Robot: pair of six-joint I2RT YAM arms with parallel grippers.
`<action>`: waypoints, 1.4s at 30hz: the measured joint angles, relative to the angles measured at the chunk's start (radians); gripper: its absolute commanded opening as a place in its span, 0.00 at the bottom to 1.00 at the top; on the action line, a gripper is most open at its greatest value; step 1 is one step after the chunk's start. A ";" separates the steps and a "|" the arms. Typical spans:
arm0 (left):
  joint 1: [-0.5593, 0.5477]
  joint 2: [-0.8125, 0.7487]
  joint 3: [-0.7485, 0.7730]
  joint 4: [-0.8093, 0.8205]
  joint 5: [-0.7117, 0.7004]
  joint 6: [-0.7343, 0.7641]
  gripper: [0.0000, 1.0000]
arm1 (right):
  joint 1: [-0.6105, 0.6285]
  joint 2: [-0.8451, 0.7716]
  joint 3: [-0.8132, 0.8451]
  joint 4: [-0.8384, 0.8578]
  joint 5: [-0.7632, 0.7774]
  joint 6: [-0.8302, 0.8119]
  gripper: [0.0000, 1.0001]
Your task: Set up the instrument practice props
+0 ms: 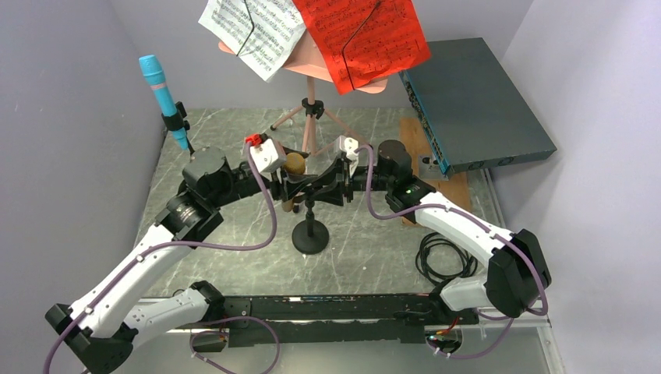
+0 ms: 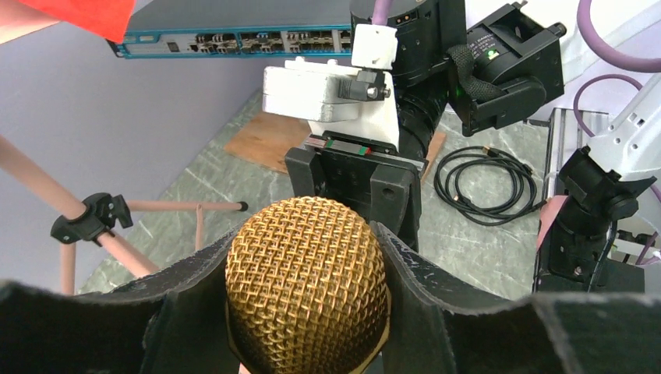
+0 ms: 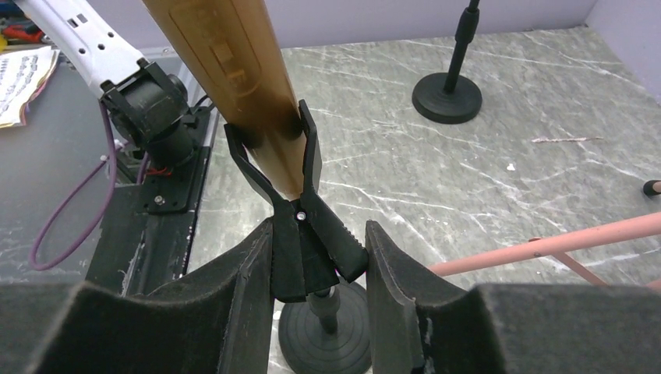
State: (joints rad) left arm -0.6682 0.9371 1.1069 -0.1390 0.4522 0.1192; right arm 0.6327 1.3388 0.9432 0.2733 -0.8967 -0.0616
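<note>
The left gripper was clenched on the mesh head of the gold microphone, a finger pressed to either side of the ball. Facing it over the middle of the table, the right gripper was closed around the handles of the black clip that tops the middle black pole. Whether it was squeezing the clip open could not be told. The microphone's tapered gold body sat tilted in the clip's fork with its tail low between the prongs. The step in hand looked like seating the gold microphone in its holder.

Seen from overhead, the blue microphone stood at ten o'clock from that meeting point, already clipped up on the second pole. The pink music desk stood at twelve o'clock on its tripod, with the white page and red page held on it by wires. The teal box lay at two o'clock over a wooden board, and a coiled cable lay at four o'clock.

The next move probably called for pushing the body fully into the fork and letting the clip bite. The handles would then be freed first, with the left gripper still holding the head.
</note>
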 measured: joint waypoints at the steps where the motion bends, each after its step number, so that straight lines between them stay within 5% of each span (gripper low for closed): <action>1: 0.000 0.007 -0.011 0.024 0.009 0.000 0.00 | 0.000 0.000 -0.003 0.006 0.001 0.003 0.00; 15: -0.055 0.027 -0.330 0.552 -0.073 0.060 0.00 | -0.004 -0.019 -0.043 0.068 0.026 0.055 0.00; 25: -0.058 0.142 -0.457 1.088 -0.230 -0.095 0.00 | -0.021 -0.047 -0.085 0.124 0.123 0.135 0.00; 34: -0.058 0.187 -0.463 1.182 -0.233 -0.137 0.00 | -0.016 -0.053 -0.085 0.110 0.163 0.136 0.00; 36: -0.058 0.169 -0.463 1.152 -0.214 -0.133 0.00 | -0.007 -0.061 -0.080 0.085 0.165 0.124 0.36; 39: -0.064 0.113 -0.463 1.053 -0.182 -0.122 0.00 | 0.016 -0.072 -0.067 0.031 0.170 0.112 0.72; 40: -0.069 0.097 -0.463 1.030 -0.172 -0.123 0.00 | 0.031 -0.078 -0.060 0.011 0.182 0.117 0.93; 42: -0.089 0.056 -0.463 0.974 -0.150 -0.119 0.00 | 0.071 -0.097 -0.058 -0.015 0.215 0.130 1.00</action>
State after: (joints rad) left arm -0.7570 0.9936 0.6434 0.8352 0.3019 -0.0002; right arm 0.7040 1.2423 0.8856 0.2581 -0.6815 0.0689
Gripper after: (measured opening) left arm 0.558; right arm 0.851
